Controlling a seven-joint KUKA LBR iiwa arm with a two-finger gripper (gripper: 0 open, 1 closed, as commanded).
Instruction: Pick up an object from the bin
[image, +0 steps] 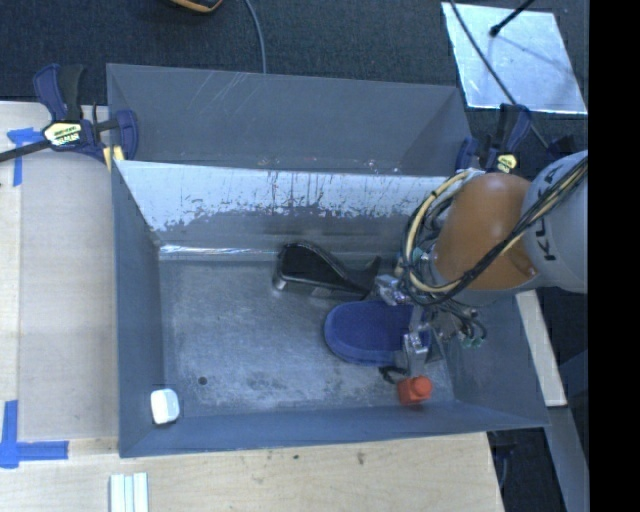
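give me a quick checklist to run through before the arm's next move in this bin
1. The tool is inside the grey metal bin, near its front right corner: ok.
2. Something near the tool: a small red round object lies just in front of it: ok.
3. Room around that red object: it sits by the front wall's foot, likely tight: not ok.
4. The blue rounded flat object beside the tool, touching or apart: cannot tell.
5. The black handle-shaped object and small white block away from the tool: ok.

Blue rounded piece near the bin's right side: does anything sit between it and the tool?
Nothing visible. The tool is at the right edge of the blue rounded piece; a small red thing lies aside.
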